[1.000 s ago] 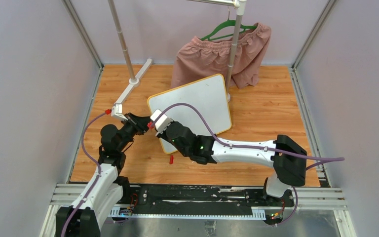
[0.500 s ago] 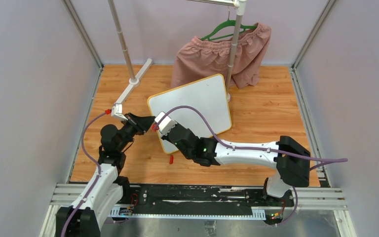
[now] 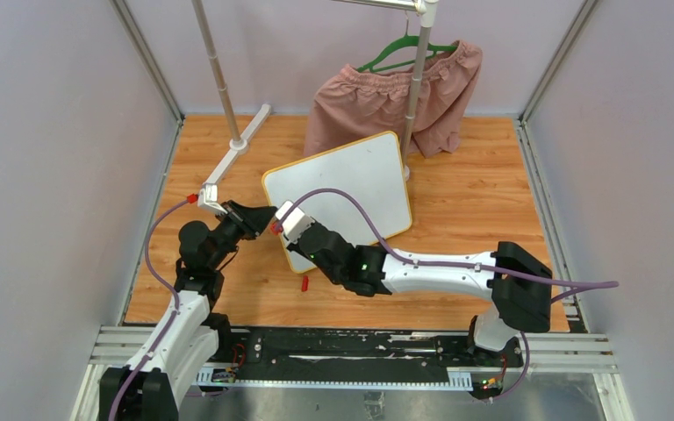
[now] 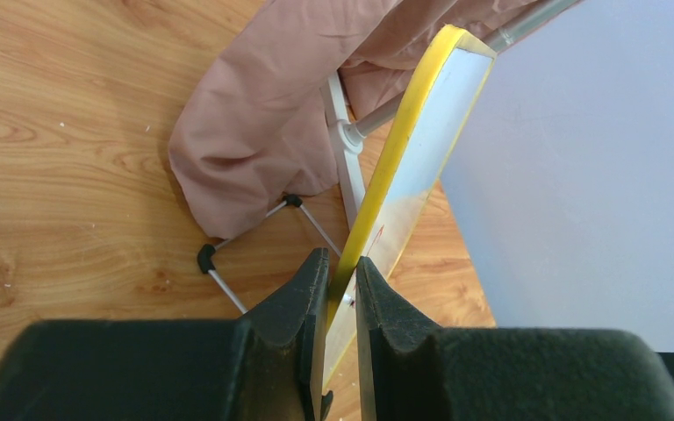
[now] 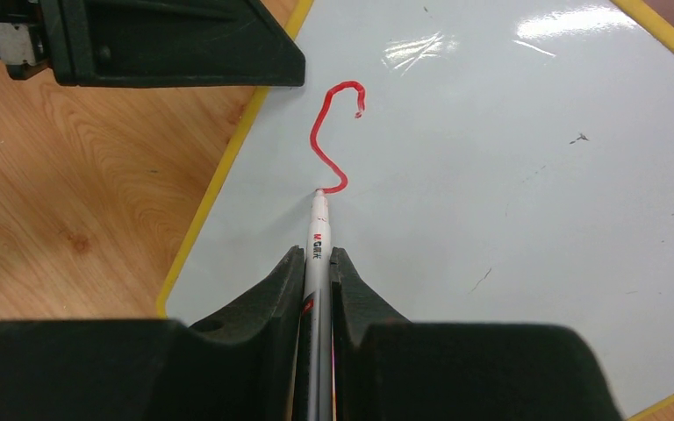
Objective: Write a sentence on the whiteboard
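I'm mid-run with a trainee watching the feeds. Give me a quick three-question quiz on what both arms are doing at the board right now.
1. True or false: the left gripper is shut on the whiteboard's yellow rim.
2. Pick one. The tip of the marker held in the right gripper is: A) lifted clear of the whiteboard; B) touching it at the end of the red stroke; C) resting on the yellow rim.
3. Which letter does the red stroke look like?

Key: 1 true; 2 B; 3 the letter S.
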{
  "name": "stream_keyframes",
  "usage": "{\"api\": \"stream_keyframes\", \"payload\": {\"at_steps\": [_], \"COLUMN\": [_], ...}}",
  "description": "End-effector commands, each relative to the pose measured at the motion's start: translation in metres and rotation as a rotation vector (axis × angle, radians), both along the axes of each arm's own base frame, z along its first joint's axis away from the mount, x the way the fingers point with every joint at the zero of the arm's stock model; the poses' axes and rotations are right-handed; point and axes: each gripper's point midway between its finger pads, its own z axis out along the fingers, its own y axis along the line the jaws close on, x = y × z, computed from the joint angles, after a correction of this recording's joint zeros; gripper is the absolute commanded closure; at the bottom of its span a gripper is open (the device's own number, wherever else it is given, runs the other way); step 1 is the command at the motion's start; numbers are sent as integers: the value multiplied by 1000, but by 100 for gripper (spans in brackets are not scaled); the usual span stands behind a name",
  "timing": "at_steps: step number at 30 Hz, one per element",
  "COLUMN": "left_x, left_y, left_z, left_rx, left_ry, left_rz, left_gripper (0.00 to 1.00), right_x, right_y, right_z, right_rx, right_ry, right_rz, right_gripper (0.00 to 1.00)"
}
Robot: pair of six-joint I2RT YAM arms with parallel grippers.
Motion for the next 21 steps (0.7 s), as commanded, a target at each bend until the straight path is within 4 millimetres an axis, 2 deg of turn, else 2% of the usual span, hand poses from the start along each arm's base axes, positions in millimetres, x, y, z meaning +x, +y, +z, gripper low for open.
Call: {"api": "stream_keyframes", "payload": {"at_steps": [1, 15, 21], "left_x": [-3, -3, -3], "left_y": [-1, -1, -1], "left_z": [5, 4, 5], "left_rx": [-5, -5, -6], "left_ry": [-29, -28, -31], "left_rz": [-12, -11, -11], "left_gripper": [100, 100, 100], "right_x": [-12, -14, -12], "right_y": [11, 30, 16], "right_z": [8, 17, 27], "right_rx": [22, 46, 67], "right_ry": [21, 20, -8], "right_rz": [46, 77, 53], "right_gripper": [100, 100, 100]}}
